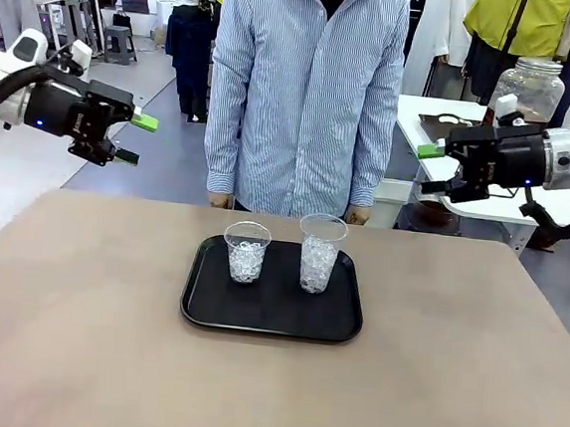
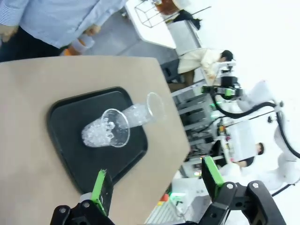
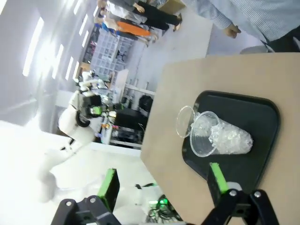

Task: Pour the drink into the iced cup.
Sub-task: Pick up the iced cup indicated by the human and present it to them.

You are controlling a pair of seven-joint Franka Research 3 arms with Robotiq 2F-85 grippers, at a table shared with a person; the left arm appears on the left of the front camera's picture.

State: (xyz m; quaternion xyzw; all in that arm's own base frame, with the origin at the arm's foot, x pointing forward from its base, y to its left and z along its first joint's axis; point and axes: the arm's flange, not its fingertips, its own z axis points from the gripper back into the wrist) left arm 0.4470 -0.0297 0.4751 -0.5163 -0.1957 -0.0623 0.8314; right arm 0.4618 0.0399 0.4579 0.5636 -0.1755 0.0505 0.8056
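Two clear cups filled with ice stand side by side on a black tray [image 1: 197,301] at the middle of the table: a shorter cup [image 1: 247,251] on the left and a taller cup [image 1: 319,254] on the right. Both hold ice and no liquid. My left gripper [image 1: 134,139] hangs open, high above the table's far left. At the far right my right gripper [image 1: 428,169] is also open and empty. The left wrist view looks down on the cups [image 2: 105,131] between open fingers [image 2: 101,185]; so does the right wrist view [image 3: 225,138]. The drink is in view behind my right arm.
A person in a striped shirt [image 1: 306,86] stands at the far edge, hands [image 1: 358,216] low by the table. Behind my right arm a big glass jar with a lid [image 1: 529,87] sits on a white table [image 1: 565,208]; it holds a brown drink.
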